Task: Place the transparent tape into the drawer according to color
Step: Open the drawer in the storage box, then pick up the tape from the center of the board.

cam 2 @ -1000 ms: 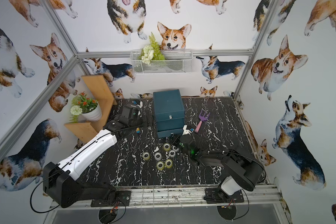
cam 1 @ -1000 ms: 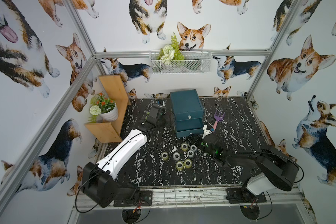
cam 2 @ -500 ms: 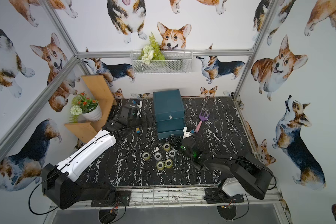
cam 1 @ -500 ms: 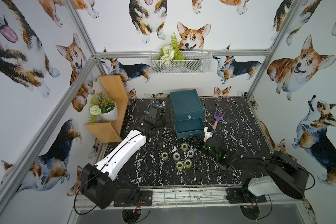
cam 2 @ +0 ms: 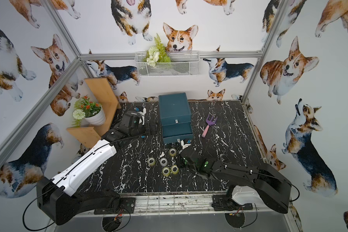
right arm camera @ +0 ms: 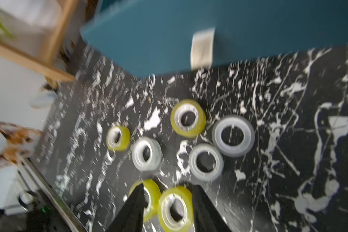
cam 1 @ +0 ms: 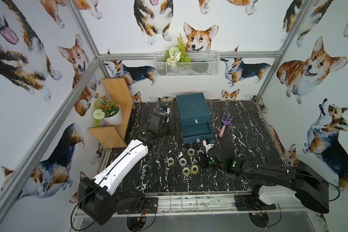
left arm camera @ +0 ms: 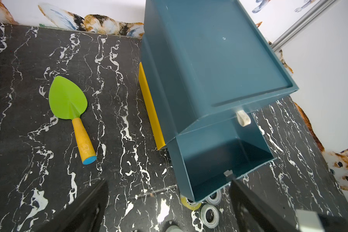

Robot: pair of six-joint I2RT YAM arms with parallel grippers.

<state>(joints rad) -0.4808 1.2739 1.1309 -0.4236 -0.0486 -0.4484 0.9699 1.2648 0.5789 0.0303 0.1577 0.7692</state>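
Note:
Several rolls of transparent tape, yellow-green (cam 1: 191, 152) and clear greyish (cam 1: 182, 161), lie flat on the black marble table in front of the teal chest (cam 1: 193, 106). A lower drawer (cam 1: 196, 130) stands pulled out, and what shows of its inside (left arm camera: 225, 160) is empty. My right gripper (cam 1: 201, 161) hangs just above the rolls, pointing down, and covers part of the cluster. In the blurred right wrist view the right gripper (right arm camera: 166, 187) has its jaws apart, with a yellow-green roll (right arm camera: 175, 204) lying on the table beyond them. My left gripper (left arm camera: 169, 184) stands wide open and empty, left of the chest.
A purple rake (cam 1: 225, 124) lies right of the chest. Left of it lies a green trowel (left arm camera: 68, 100), and a yellow strip (left arm camera: 149, 106) runs along the chest's base. A wooden shelf (cam 1: 117, 94) with a flower pot (cam 1: 113, 118) fills the back left corner. A wire basket (cam 1: 186, 66) hangs on the back wall.
My right gripper has let go of the drawer's handle, opened, and moved back and left over the tape rolls. The left arm has moved a little.

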